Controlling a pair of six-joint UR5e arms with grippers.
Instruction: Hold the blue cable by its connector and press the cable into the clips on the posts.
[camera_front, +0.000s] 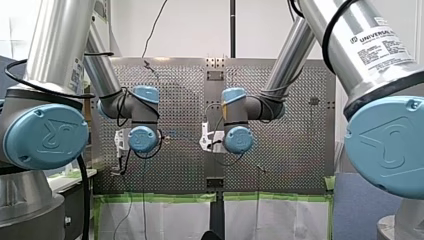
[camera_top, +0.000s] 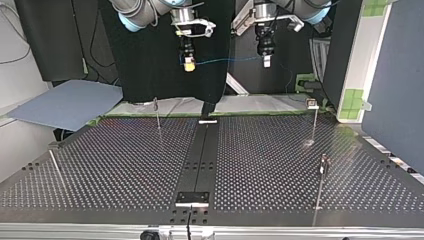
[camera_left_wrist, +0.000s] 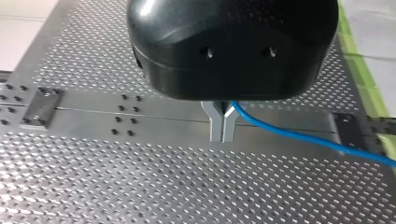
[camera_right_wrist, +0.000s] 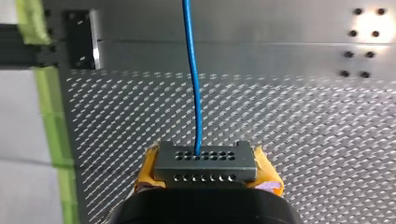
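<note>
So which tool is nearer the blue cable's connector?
Right. My right tool is shut on the connector, yellow pads on either side of it; my left tool pinches the blue cable farther along, away from the connector.

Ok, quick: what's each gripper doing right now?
Left gripper: shut on the thin blue cable.
Right gripper: shut on the grey perforated connector block at the cable's end.
</note>
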